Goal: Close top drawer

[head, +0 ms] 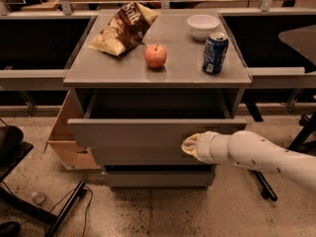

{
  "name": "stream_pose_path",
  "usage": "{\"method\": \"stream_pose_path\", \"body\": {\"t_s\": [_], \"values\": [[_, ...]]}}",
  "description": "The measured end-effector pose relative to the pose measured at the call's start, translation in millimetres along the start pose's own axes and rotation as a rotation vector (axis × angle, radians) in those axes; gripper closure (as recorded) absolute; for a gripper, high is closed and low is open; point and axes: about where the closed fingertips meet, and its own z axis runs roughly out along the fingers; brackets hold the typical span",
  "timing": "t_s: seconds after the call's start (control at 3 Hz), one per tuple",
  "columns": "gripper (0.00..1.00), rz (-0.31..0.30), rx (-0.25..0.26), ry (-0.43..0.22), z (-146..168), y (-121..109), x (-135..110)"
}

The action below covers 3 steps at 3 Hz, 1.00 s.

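Note:
The top drawer (133, 132) of a grey metal cabinet stands partly pulled out, its plain flat front forward of the cabinet body and its dark inside showing. My gripper (188, 145), at the end of a white arm coming in from the right, is pressed against the right part of the drawer front. Two shallower grey drawer fronts (158, 177) sit below it.
On the cabinet top (98, 70) lie a chip bag (123, 28), a red apple (155, 56), a blue soda can (215, 52) and a white bowl (203, 25). A cardboard box (64, 137) stands at the cabinet's left. Chair legs and cables lie on the floor at lower left.

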Motion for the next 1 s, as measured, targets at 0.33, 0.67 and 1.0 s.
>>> {"method": "stream_pose_path", "body": {"t_s": [0.33,0.67,1.0], "values": [[1.00,0.003,0.024,-0.036,16.3,-16.7,-0.1],[1.00,0.009,0.056,-0.064,27.9,-30.1,0.2],[1.00,0.014,0.106,-0.090,40.9,-46.6,-0.7]]}}
